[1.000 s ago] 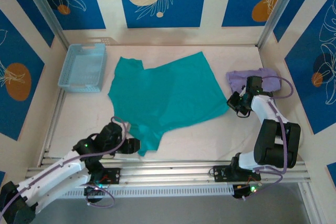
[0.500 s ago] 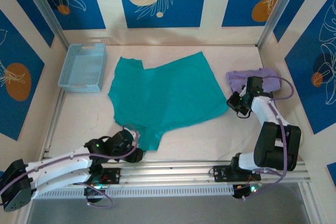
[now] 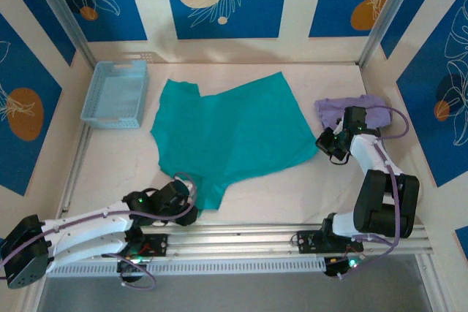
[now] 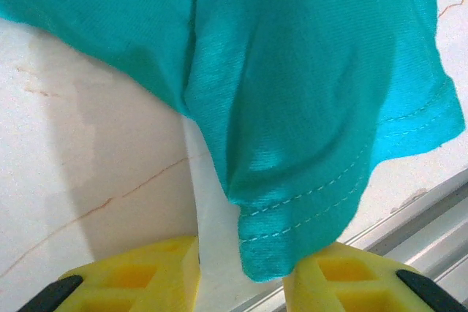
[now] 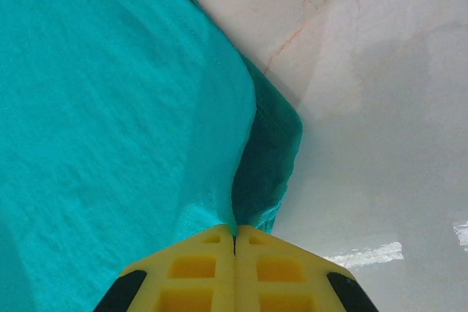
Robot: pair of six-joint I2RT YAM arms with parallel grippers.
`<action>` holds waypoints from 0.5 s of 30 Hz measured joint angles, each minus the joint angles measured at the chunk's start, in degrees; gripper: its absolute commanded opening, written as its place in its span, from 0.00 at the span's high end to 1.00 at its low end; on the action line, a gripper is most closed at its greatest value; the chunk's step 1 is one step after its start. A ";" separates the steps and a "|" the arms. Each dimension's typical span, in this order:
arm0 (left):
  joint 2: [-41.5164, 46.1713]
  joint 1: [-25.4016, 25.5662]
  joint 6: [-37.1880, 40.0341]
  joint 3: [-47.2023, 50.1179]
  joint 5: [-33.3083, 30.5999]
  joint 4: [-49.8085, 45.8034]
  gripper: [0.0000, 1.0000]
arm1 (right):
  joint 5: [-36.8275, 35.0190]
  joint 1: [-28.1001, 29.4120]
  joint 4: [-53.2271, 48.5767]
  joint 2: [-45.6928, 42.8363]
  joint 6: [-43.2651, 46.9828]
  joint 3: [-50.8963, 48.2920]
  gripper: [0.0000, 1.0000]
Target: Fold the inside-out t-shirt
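The teal-green t-shirt (image 3: 230,137) lies spread flat on the table, one sleeve pointing toward the near edge. My left gripper (image 3: 191,210) sits low at that near sleeve, open. In the left wrist view the stitched sleeve hem (image 4: 322,195) hangs between the two yellow fingers (image 4: 139,275), resting on the right one. My right gripper (image 3: 322,145) is at the shirt's right corner. In the right wrist view its yellow fingers (image 5: 208,268) are pressed together on a pinched fold of the teal cloth (image 5: 256,151).
A light blue basket (image 3: 115,95) stands at the back left. A pale lavender folded garment (image 3: 362,109) lies at the right, just behind my right arm. The metal rail (image 3: 241,233) runs along the table's near edge, close to the left gripper.
My left arm has turned a little and lowered its gripper at the sleeve's tip. The right arm and the shirt have stayed put.
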State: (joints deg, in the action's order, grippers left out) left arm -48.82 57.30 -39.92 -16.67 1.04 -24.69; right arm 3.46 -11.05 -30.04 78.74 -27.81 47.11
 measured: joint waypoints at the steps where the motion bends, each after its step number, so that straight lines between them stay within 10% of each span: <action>1: 0.00 0.00 0.02 0.00 0.00 0.02 0.66 | 0.02 0.00 0.09 0.00 0.02 0.00 1.00; 15: 2.38 0.37 0.76 0.00 3.43 7.50 0.68 | 0.48 0.00 0.26 0.00 0.04 0.00 1.00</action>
State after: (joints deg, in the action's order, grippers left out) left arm -46.44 57.67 -39.16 -16.67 4.47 -17.19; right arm 3.95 -11.05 -29.78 78.74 -27.77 47.11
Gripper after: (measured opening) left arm 0.332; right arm 0.041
